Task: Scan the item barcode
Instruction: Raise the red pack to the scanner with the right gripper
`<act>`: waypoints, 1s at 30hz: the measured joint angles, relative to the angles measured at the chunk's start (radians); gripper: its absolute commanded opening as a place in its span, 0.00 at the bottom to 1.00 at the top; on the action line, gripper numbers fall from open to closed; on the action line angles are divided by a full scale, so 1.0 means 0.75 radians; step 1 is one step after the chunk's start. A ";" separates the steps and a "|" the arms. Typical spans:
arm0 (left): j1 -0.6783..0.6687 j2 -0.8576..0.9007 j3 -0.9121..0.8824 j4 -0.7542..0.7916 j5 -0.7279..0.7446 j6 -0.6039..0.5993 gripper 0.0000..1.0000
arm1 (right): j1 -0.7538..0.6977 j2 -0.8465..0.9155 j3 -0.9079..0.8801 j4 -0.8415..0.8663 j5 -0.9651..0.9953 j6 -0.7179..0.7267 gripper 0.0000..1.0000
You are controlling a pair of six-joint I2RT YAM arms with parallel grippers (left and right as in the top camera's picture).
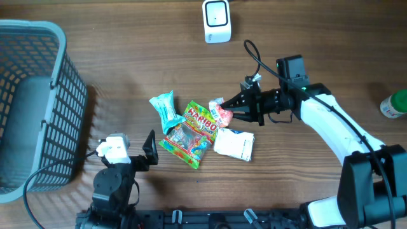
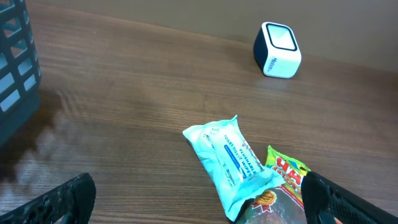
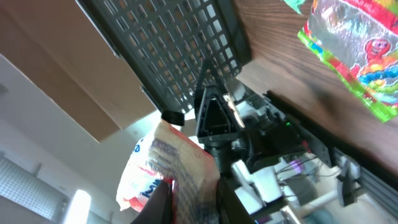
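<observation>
Overhead: wood-grain table [image 1: 127,38], grey basket [image 1: 38,95] at edge; right hand [image 1: 230,109] grips red-white packet [image 1: 220,116]; left hand [image 1: 150,149] spread wide.

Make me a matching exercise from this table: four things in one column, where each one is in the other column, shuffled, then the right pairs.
Things:
1. scanner
2. basket
3. wipes pack
4. red and white packet

Places:
A. pinched in the right claw
B. alone at the far edge of the table
C. at the left end of the table
D. lying just left of the Haribo bag

Pairs: 1-B, 2-C, 3-D, 4-A.
</observation>
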 measured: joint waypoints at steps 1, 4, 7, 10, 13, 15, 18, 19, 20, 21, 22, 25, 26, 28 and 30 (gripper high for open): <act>0.000 0.000 0.000 0.000 0.001 0.000 1.00 | 0.015 -0.001 -0.002 0.130 0.066 -0.025 0.05; 0.000 0.000 0.000 0.000 0.000 0.000 1.00 | 0.099 -0.026 0.046 0.222 0.326 -0.085 0.05; 0.000 0.000 0.000 0.000 0.001 0.000 1.00 | 0.186 -0.044 0.186 0.266 0.743 -0.213 0.05; 0.000 0.000 0.000 0.000 0.001 0.000 1.00 | 0.286 -0.058 0.238 0.426 1.305 -0.448 0.05; 0.000 0.000 0.000 0.000 0.001 0.000 1.00 | 0.311 -0.050 0.238 0.567 1.618 -0.621 0.05; 0.000 0.000 0.000 -0.001 0.001 0.000 1.00 | 0.310 -0.004 0.248 0.728 1.800 -0.725 0.05; 0.000 0.000 0.000 0.001 0.001 0.000 1.00 | 0.310 0.176 0.302 0.887 1.945 -0.850 0.05; 0.000 0.001 0.000 0.001 0.001 -0.001 1.00 | 0.310 0.282 0.383 0.897 1.982 -0.893 0.05; 0.000 0.001 0.000 0.001 0.000 0.000 1.00 | 0.310 0.372 0.463 0.894 2.017 -0.927 0.05; 0.000 -0.001 0.000 0.001 0.000 0.000 1.00 | 0.310 0.492 0.597 0.879 2.052 -0.962 0.05; 0.000 0.000 0.000 0.001 0.001 0.000 1.00 | 0.310 0.613 0.738 0.885 2.078 -0.992 0.05; 0.000 -0.001 0.000 0.000 0.001 0.000 1.00 | 0.303 0.814 1.002 0.870 2.144 -1.031 0.04; 0.000 0.000 0.000 0.000 0.001 0.000 1.00 | 0.298 0.881 1.080 0.872 2.168 -1.049 0.05; 0.000 0.000 0.000 0.000 0.001 0.000 1.00 | 0.289 0.951 1.124 0.901 2.221 -1.099 0.04; 0.000 0.000 0.000 0.000 0.001 0.000 1.00 | 0.287 0.982 1.124 0.895 2.258 -1.146 0.04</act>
